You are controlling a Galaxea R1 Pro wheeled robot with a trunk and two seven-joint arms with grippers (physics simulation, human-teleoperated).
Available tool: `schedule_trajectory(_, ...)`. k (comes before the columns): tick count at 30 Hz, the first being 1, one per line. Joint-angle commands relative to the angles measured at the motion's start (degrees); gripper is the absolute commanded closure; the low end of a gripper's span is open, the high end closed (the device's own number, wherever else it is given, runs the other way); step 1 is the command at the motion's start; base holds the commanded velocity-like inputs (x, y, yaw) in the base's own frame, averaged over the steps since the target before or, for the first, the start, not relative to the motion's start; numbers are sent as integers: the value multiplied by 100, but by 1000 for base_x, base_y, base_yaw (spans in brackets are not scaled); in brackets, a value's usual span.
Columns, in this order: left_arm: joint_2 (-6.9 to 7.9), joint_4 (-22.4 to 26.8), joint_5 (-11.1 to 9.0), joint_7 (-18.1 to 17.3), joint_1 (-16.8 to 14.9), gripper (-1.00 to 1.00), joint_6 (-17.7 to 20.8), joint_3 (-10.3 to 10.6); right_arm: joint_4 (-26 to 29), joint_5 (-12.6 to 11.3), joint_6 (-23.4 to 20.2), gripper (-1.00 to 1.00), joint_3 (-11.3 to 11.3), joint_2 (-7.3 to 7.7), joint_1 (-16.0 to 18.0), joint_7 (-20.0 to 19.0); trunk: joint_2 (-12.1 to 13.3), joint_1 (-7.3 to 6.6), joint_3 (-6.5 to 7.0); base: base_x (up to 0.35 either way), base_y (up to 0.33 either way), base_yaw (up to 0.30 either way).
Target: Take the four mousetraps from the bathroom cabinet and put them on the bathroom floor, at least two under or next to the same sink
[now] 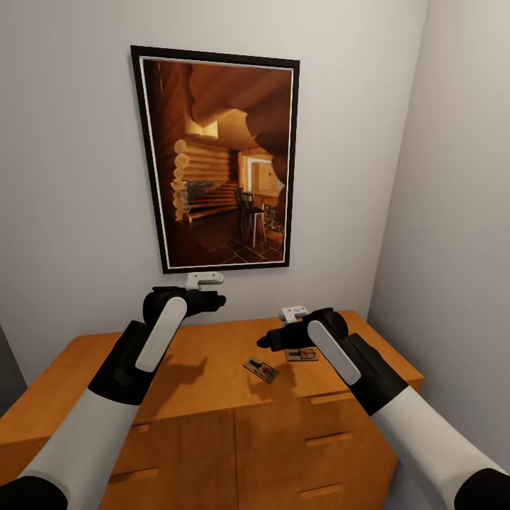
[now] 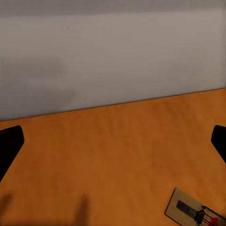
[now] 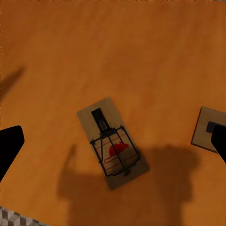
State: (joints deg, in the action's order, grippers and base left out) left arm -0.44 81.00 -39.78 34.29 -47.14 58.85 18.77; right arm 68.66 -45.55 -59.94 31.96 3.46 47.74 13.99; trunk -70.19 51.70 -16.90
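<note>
Two mousetraps lie flat on the orange-brown cabinet top (image 1: pixel 142 354): one mousetrap (image 1: pixel 261 370) near the middle, a second mousetrap (image 1: pixel 302 354) just right of it, partly behind my right wrist. My right gripper (image 1: pixel 269 342) hovers open above them. In the right wrist view the nearer trap (image 3: pixel 113 143) lies between the two black fingers (image 3: pixel 9 146), and the other trap (image 3: pixel 203 127) sits at the edge beside the other finger. My left gripper (image 1: pixel 216 301) is open and empty above the cabinet's back left part. Its wrist view catches a trap (image 2: pixel 193 211) at the corner.
A large framed picture (image 1: pixel 219 163) hangs on the grey wall behind the cabinet. A side wall (image 1: pixel 460 212) closes in on the right. The cabinet front has drawers with slot handles (image 1: pixel 329 439). A sliver of cube-patterned floor (image 3: pixel 12 218) shows past the cabinet edge.
</note>
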Motion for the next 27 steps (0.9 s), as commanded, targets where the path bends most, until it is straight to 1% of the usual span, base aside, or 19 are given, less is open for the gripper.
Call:
schedule_trajectory(1,0,4,-56,60,-6,-100,12,4,8,-59,-6,-100,16,6,7,60,-5,0,-8,0,0,0)
schedule_trajectory(17,7,4,-54,60,-6,-100,12,4,8,-59,-6,-100,24,4,7,60,-5,0,-8,0,0,0)
schedule_trajectory(27,-2,4,-62,60,-6,-100,5,4,-111,-65,-6,-100,7,-2,-3,54,-5,0,-8,0,0,0)
